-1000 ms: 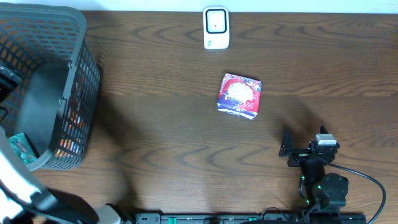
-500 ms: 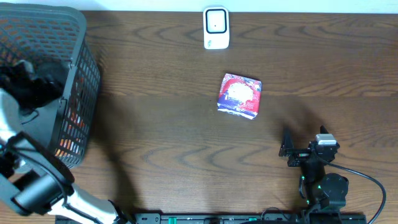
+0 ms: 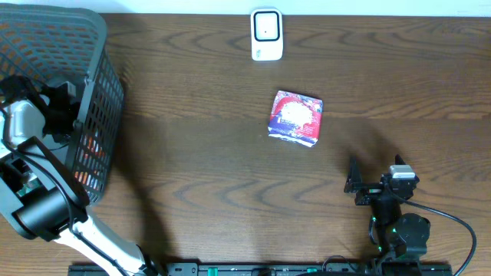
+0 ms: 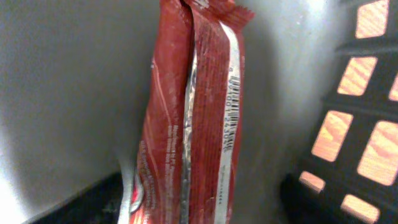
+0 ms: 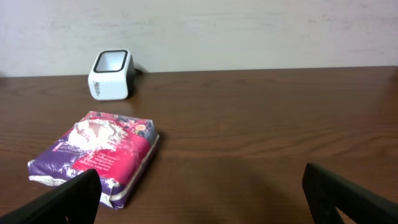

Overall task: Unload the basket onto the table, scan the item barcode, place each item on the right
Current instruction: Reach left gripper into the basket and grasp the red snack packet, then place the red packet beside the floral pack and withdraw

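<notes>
Left end effector (image 4: 202, 183) inside the basket (image 3: 100, 46), left worktop edge: jaws apart, straddling the upright red packet (image 4: 199, 112) (barcode strip showing). Right end effector (image 5: 200, 177) wide apart, empty. If you pinch off-centre, the slick wrapper may buckle or slip.

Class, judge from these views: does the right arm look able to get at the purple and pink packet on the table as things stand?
Probably yes. The right gripper stands open facing the packet, and only bare table lies between them; the scanner sits well behind it.
</notes>
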